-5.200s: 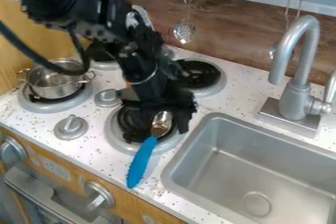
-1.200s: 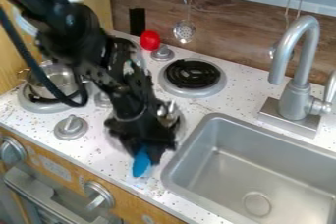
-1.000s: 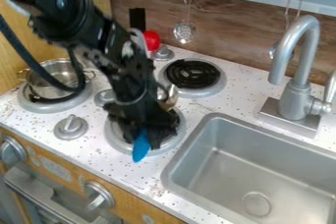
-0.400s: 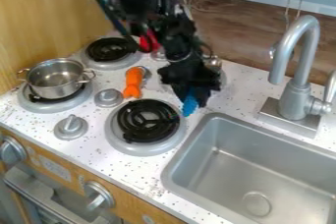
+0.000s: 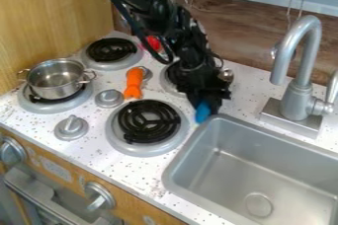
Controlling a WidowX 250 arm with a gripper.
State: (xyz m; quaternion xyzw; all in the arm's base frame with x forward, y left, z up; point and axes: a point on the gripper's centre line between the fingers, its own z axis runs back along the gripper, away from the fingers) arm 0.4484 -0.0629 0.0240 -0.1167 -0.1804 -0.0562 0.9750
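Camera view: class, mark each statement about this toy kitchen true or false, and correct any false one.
1. The end effector holds a blue-handled utensil. True.
2. The faucet stands in front of the sink, on the camera's side. False: it stands behind it.
3. The metal pot sits in the sink. False: it sits on a burner at the left of the view.
4. An orange object lies on the counter among the burners. True.
5. The blue handle points up towards the wall tiles. False: it points down.
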